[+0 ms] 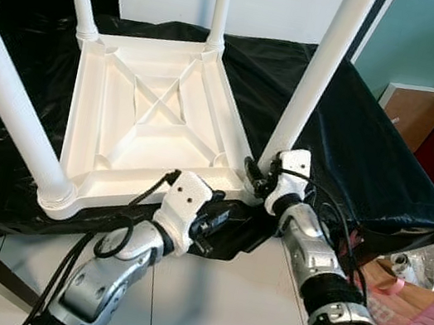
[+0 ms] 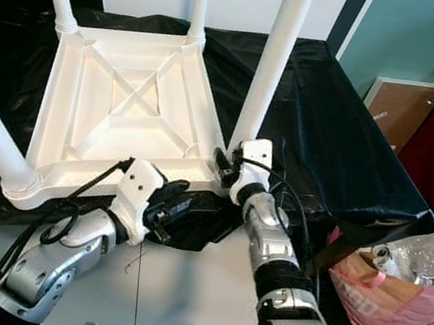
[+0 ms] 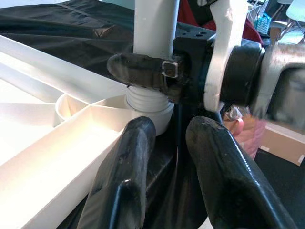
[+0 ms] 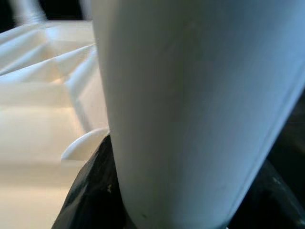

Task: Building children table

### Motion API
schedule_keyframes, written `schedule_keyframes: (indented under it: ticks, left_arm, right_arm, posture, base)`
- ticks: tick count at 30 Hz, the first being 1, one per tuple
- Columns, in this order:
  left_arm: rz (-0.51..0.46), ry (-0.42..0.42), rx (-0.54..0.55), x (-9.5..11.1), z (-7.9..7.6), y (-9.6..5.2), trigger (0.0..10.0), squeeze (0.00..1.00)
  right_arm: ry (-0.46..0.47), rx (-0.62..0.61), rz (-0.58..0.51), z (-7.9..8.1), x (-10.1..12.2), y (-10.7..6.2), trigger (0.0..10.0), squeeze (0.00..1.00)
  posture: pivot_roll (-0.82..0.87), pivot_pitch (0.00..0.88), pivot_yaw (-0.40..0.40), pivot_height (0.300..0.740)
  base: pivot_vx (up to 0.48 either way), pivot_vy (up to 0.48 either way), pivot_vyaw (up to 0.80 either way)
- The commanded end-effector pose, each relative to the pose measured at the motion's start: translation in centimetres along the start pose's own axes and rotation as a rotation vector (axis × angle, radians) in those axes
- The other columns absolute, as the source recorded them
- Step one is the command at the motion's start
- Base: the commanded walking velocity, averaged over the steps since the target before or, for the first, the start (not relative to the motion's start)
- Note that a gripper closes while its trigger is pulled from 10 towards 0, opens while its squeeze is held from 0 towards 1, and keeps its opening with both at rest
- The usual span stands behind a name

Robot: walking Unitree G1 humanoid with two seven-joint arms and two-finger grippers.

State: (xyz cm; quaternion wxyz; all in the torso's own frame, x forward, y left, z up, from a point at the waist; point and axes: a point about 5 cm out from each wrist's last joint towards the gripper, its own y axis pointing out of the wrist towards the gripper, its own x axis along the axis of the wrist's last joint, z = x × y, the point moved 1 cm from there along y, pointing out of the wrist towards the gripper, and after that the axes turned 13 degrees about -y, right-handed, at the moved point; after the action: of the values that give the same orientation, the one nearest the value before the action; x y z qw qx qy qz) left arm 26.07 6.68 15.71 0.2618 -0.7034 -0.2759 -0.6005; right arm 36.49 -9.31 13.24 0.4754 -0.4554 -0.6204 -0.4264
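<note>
The white tabletop [image 1: 157, 118] lies upside down on a surface draped in black cloth [image 1: 355, 145], with four white legs standing up from its corners. The step in hand looks to be seating the near right leg [image 1: 321, 71] in its corner socket [image 3: 143, 102]. The right gripper [image 1: 259, 174] is clamped around the base of that leg, a black finger [image 3: 143, 71] wrapped across it just above the ribbed collar. The left gripper [image 3: 169, 157] hovers just beside the same corner with its fingers apart, holding nothing. To do this well, the grip should stay low and firm while the leg turns about its own axis — any lean would likely bind the thread. The left gripper could usefully press on the tabletop's near rim [image 1: 144, 192], since the cloth may let the top slide — and the corner sits close to the edge.
</note>
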Motion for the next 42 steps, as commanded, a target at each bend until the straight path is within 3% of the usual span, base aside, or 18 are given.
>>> schedule_keyframes:
  ticks: [1,5,13,14,15,16,17,21,24,26,33,34,42]
  left_arm:
    - [0.016,-0.007,-0.032,-0.1,-0.2,0.1,10.0,0.0]
    - [0.008,-0.014,-0.036,-0.1,-0.3,0.3,10.0,0.0]
    - [0.01,-0.009,-0.035,0.0,-0.2,0.3,10.0,0.0]
    - [0.01,-0.006,-0.031,0.0,-0.1,0.3,10.0,0.0]
    - [0.01,-0.006,-0.031,0.0,-0.1,0.3,10.0,0.0]
    - [0.008,-0.008,-0.03,0.0,-0.1,0.3,10.0,0.0]
    - [0.007,-0.009,-0.028,0.0,-0.1,0.3,10.0,0.0]
    - [0.006,-0.01,-0.029,0.0,-0.1,0.3,10.0,0.0]
    - [0.005,-0.009,-0.034,0.1,-0.2,0.4,10.0,0.0]
    - [0.009,-0.007,-0.041,0.1,-0.1,0.4,10.0,0.0]
    - [0.019,-0.001,-0.053,-0.1,-0.2,0.4,10.0,0.0]
    - [0.022,0.0,-0.055,-0.1,-0.1,0.4,10.0,0.0]
    - [0.024,0.003,-0.065,-0.1,-0.3,0.6,10.0,0.0]
  right_arm:
    - [0.006,-0.075,0.091,-0.2,-1.7,-0.7,10.0,0.0]
    - [0.026,-0.035,0.048,1.4,-0.8,-0.6,10.0,0.0]
    - [0.022,-0.037,0.044,1.4,-0.8,-0.7,10.0,0.0]
    - [0.028,-0.028,0.034,1.5,-0.7,-0.7,10.0,0.42]
    - [0.028,-0.028,0.034,1.5,-0.7,-0.7,10.0,0.42]
    - [0.026,-0.014,0.013,1.5,-0.3,-0.8,10.0,0.9]
    - [0.026,0.012,-0.011,1.3,-0.1,-0.8,10.0,1.0]
    - [0.031,0.04,-0.031,1.1,0.1,-0.9,10.0,1.0]
    - [0.014,0.126,-0.066,0.5,0.3,-1.3,10.0,1.0]
    - [-0.031,0.265,-0.086,-0.8,-0.1,-2.0,10.0,1.0]
    - [-0.086,0.383,-0.074,-1.7,-0.7,-2.4,10.0,1.0]
    - [-0.106,0.419,-0.072,-1.9,-0.8,-2.3,10.0,0.0]
    - [-0.188,0.534,-0.055,-2.2,-0.5,-1.2,10.0,0.0]
  posture:
    - [0.02,0.076,-0.071,0.74]
    - [0.01,0.07,-0.071,0.74]
    - [0.02,0.062,-0.07,0.74]
    - [0.02,0.06,-0.072,0.74]
    - [0.02,0.06,-0.072,0.74]
    - [0.02,0.057,-0.072,0.74]
    - [0.02,0.055,-0.069,0.74]
    - [0.02,0.055,-0.069,0.74]
    - [0.01,0.054,-0.065,0.74]
    - [0.01,0.051,-0.058,0.74]
    - [0.01,0.048,-0.053,0.74]
    - [0.0,0.047,-0.05,0.74]
    - [0.0,0.046,-0.046,0.74]
  base:
    - [0.0,0.0,0.0]
    - [0.0,0.0,0.0]
    - [0.0,0.0,0.0]
    - [0.0,0.0,0.0]
    - [0.0,0.0,0.0]
    - [0.0,0.0,0.0]
    - [0.0,0.0,0.0]
    - [0.0,0.0,0.0]
    - [0.0,0.0,0.0]
    - [0.0,0.0,0.0]
    - [0.0,0.0,0.0]
    - [0.0,0.0,0.0]
    - [0.0,0.0,0.0]
